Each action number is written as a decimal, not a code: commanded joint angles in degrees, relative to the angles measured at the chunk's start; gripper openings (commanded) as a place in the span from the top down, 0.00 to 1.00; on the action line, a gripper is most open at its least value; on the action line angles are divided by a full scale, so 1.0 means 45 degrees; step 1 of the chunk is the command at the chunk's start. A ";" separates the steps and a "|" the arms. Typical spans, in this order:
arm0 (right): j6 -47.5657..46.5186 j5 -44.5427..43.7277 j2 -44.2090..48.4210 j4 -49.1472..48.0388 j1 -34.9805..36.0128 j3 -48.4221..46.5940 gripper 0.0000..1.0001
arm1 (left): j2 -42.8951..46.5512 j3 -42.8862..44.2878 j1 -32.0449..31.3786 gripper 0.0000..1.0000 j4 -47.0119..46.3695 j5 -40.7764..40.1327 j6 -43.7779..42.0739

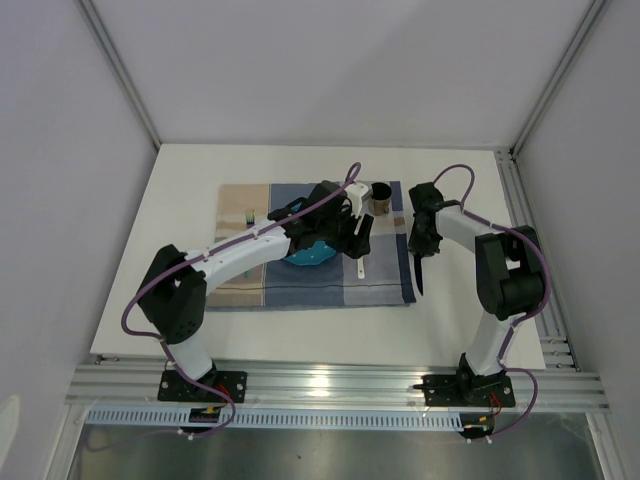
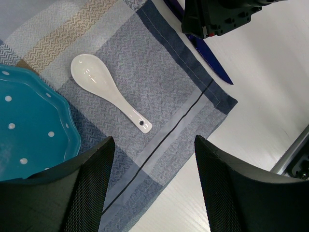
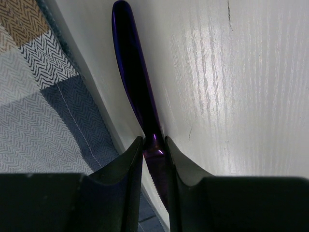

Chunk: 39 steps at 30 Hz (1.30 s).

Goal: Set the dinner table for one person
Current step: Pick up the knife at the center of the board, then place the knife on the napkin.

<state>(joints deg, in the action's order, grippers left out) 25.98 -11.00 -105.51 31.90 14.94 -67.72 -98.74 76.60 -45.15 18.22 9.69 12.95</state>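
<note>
One plain white dinner table [image 1: 185, 200], silver rails [image 1: 330, 385], checked placemat [image 1: 300, 290]

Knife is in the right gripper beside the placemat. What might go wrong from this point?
1. The right gripper pinches the knife at its narrow neck; it may swivel or slip and land crooked across the placemat edge.
2. The open left gripper hovers over the spoon, close to the right one; they may bump.
</note>
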 commanded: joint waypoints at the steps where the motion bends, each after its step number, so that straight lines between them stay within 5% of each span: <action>1: -0.0499 0.0063 0.0459 -0.0136 0.0098 -0.0302 1.00 | 0.0243 0.0010 -0.0085 0.29 -0.0454 0.0229 -0.0280; 39: 0.0301 0.1216 0.0441 0.0216 0.1347 -0.0615 1.00 | -0.0011 0.0205 -0.0085 0.29 -0.0396 0.0326 -0.0358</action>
<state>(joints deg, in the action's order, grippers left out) 25.61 -6.55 -102.89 32.77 19.16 -69.43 -98.91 76.60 -45.15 18.11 9.87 12.88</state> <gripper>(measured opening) 0.240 0.710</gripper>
